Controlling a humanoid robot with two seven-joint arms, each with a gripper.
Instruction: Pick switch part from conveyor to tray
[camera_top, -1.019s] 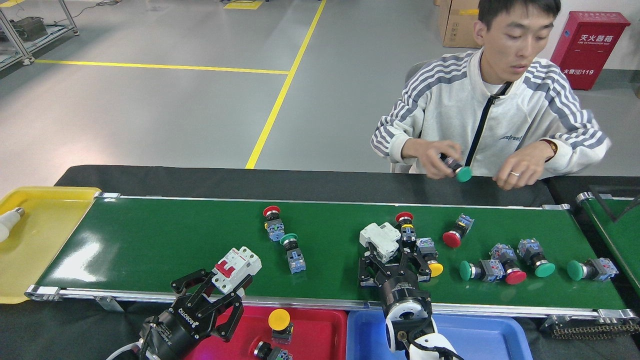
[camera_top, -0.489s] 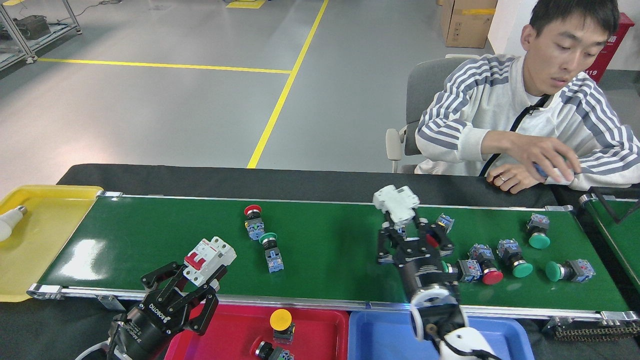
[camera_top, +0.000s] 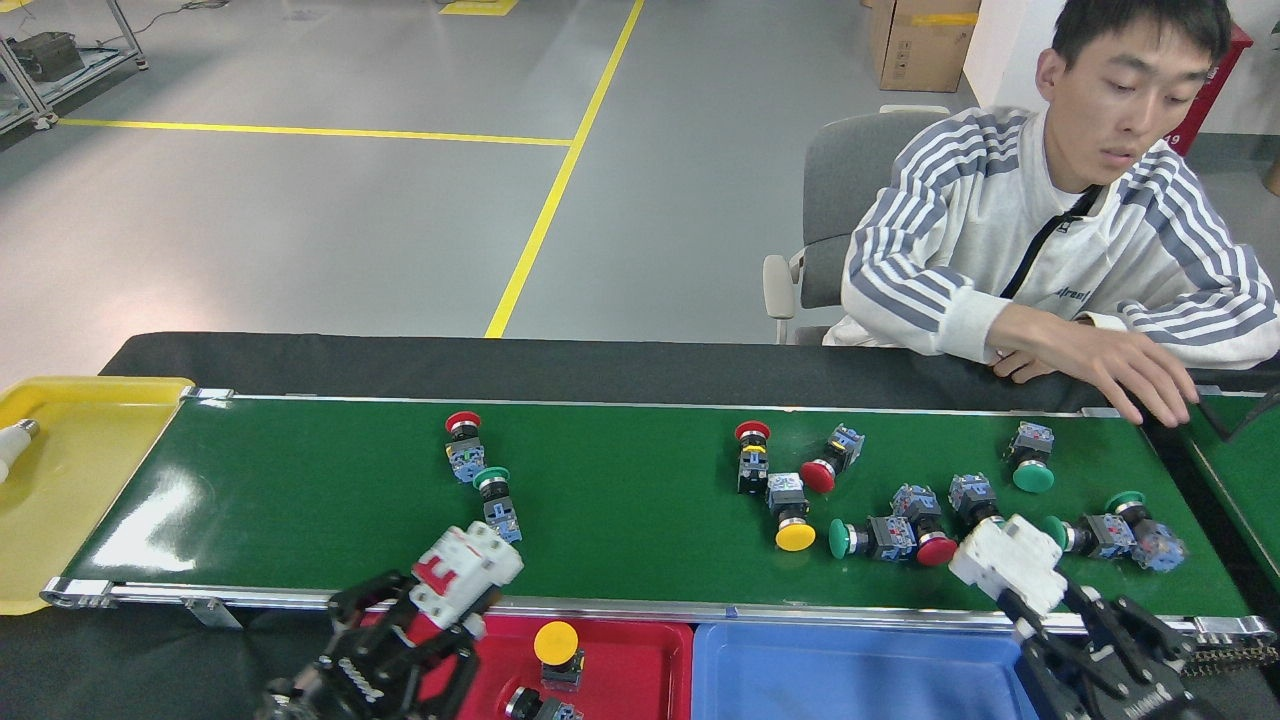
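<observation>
Clamping a red-and-white breaker (camera_top: 465, 577), left gripper (camera_top: 420, 625) (over the red tray (camera_top: 620, 660)); right gripper (camera_top: 1075, 625) grasping a white breaker (camera_top: 1008, 563)

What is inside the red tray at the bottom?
The red tray holds a yellow-capped push button and a second dark part cut off by the picture's edge. The left tool, gripping a white breaker, covers the tray's left end.

On the conveyor (camera_top: 620, 500) lie eleven push-button switches (camera_top: 790, 510): four with red caps, six with green caps, one with a yellow cap. There are two white circuit breakers (camera_top: 466, 575), each one held by a gripper. Three trays show: one yellow tray (camera_top: 60, 470), one red tray (camera_top: 620, 660), one blue tray (camera_top: 850, 670). One person (camera_top: 1050, 230) sits behind.
</observation>
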